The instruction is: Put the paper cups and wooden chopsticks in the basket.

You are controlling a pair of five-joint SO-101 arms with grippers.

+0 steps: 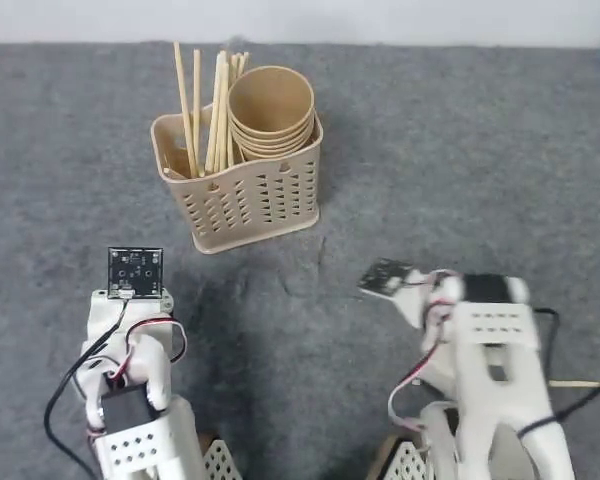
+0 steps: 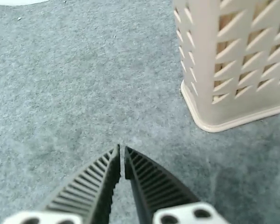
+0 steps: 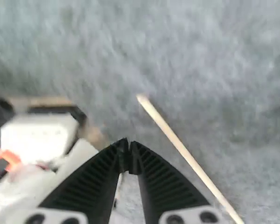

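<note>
A beige slotted basket (image 1: 245,195) stands at the back middle of the grey carpet. It holds a stack of paper cups (image 1: 272,108) and several wooden chopsticks (image 1: 208,105) standing upright. One loose chopstick (image 3: 186,156) lies flat on the carpet just beyond my right gripper (image 3: 126,145), which is shut with nothing in it; the same chopstick (image 1: 575,383) pokes out beside the right arm. My left gripper (image 2: 121,151) is shut and empty, low over bare carpet, a short way in front of the basket's corner (image 2: 233,70).
Both arms sit at the near edge, the left arm (image 1: 130,340) and the right arm (image 1: 480,340). Part of the right arm's white base (image 3: 35,135) lies close beside its gripper. Grey carpet (image 1: 430,150) stretches around the basket.
</note>
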